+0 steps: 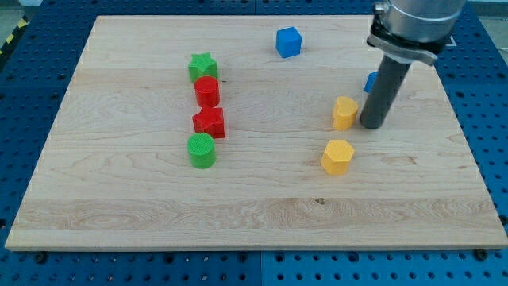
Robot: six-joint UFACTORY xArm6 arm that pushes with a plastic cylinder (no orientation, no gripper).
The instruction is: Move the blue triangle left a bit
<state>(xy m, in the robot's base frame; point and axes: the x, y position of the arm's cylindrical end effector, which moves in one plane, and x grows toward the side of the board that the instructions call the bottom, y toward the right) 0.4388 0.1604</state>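
Observation:
The blue triangle (371,81) shows only as a small blue edge at the view's right, mostly hidden behind the dark rod. My tip (371,125) rests on the board just below that blue piece and right beside a yellow block (344,113), which is on its left. A blue cube (289,41) sits near the view's top, left of the rod.
A yellow hexagon block (337,156) lies below the tip. At centre left is a column: green star (203,66), red cylinder (207,90), red star (209,122), green cylinder (202,150). The wooden board (254,214) ends at a blue pegboard surround.

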